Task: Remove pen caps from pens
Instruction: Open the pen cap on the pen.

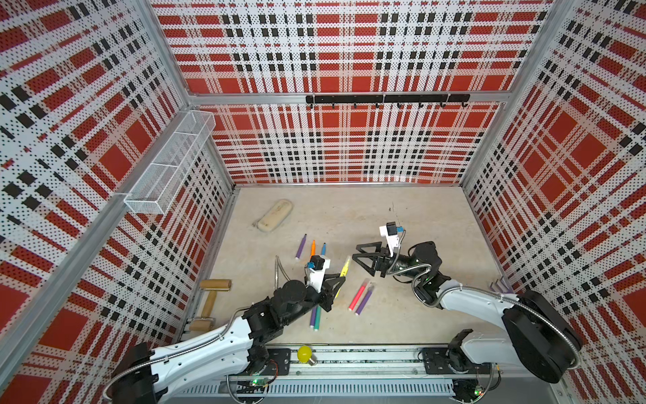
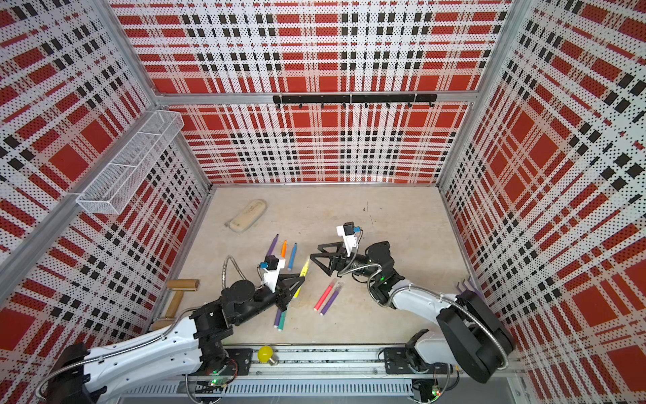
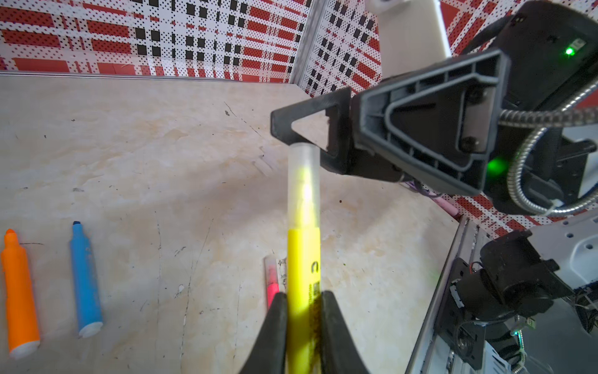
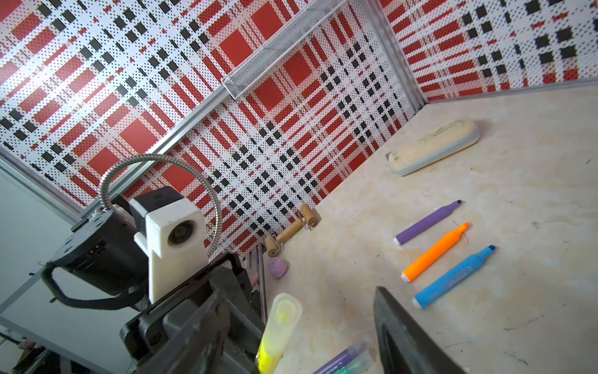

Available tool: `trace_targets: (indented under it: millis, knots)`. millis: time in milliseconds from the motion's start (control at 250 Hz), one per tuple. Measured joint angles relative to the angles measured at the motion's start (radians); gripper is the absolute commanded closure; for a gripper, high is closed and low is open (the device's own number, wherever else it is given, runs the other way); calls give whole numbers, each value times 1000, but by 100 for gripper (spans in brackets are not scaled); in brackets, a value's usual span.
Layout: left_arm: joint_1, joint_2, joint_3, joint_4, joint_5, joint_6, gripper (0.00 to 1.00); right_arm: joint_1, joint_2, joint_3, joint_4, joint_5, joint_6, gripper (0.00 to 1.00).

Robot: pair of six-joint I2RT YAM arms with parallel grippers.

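Two arms meet near the middle of the table, tips almost facing each other. Your left arm stretches low from the front-left rail, forearm angled toward the centre. The left gripper is clamped on the barrel of the yellow pen, which it holds off the table and slanted toward the other arm. The pale yellow cap is on that pen.

Your right arm comes in from the front right with its elbow bent and its wrist turned toward the left arm. The right gripper has its jaws spread wide. In the right wrist view the capped end sits between them; whether either finger touches it, I cannot tell.

Behind the left gripper, a purple pen, an orange pen and a blue pen lie side by side with tips bare. A pink pen and a second purple pen lie together, capped, in front of the right gripper. A third purple pen and a teal pen poke out from under the left wrist.

For containers, a wire mesh basket with dividers hangs on the left wall, and a pale zipped case lies closed at the back left.
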Motion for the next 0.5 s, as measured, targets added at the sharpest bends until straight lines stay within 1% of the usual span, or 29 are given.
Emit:
trace_targets:
  millis: [132, 316, 500]
  knots:
    - [-21, 20, 4, 9, 0, 0, 89, 10, 33, 5, 17, -3, 13, 31]
    - [-33, 33, 7, 31, -17, 0, 89, 18, 39, 7, 33, -10, 24, 50]
    - [-34, 33, 7, 40, -41, 0, 88, 22, 56, 13, 48, -29, 32, 59]
